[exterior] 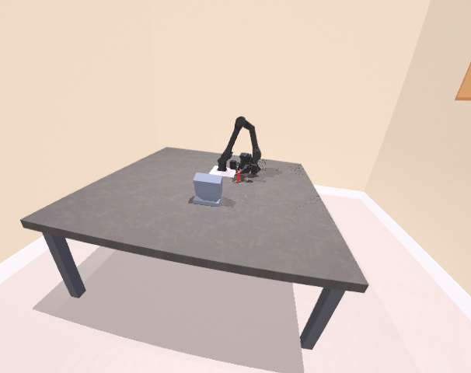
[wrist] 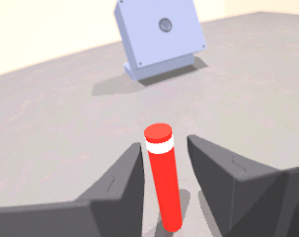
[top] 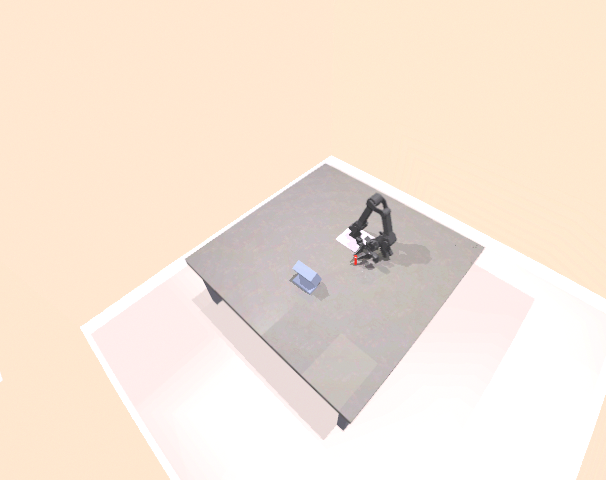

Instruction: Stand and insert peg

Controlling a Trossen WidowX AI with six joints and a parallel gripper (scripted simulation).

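Your gripper (top: 361, 251) (exterior: 238, 169) (wrist: 164, 145) is partly open, a finger on each side of the peg (top: 355, 259) (exterior: 238, 176) (wrist: 165, 180) with gaps showing, so you hold nothing. In the wrist view the peg stands upright between the fingertips, running from the centre to the bottom edge, its foot apparently on the table (top: 272, 222) (exterior: 147, 208) (wrist: 65, 123); in the exterior view it is just right of centre.

I'd expect it to be light and stiff, not fragile, perhaps a little slippery, and easily toppled by a sideways brush. Take it across the upper shaft, just below the band, level and square, leaving the plain end free for the hole.

It is a slim, bright red cylinder with a flat round top and a white band just beneath it; the lower end is plain. Farther out, the blue sloped panel (top: 307, 271) (exterior: 207, 186) (wrist: 156, 37) fills the upper middle of the wrist view, its dark round hole (wrist: 165, 25) facing you.
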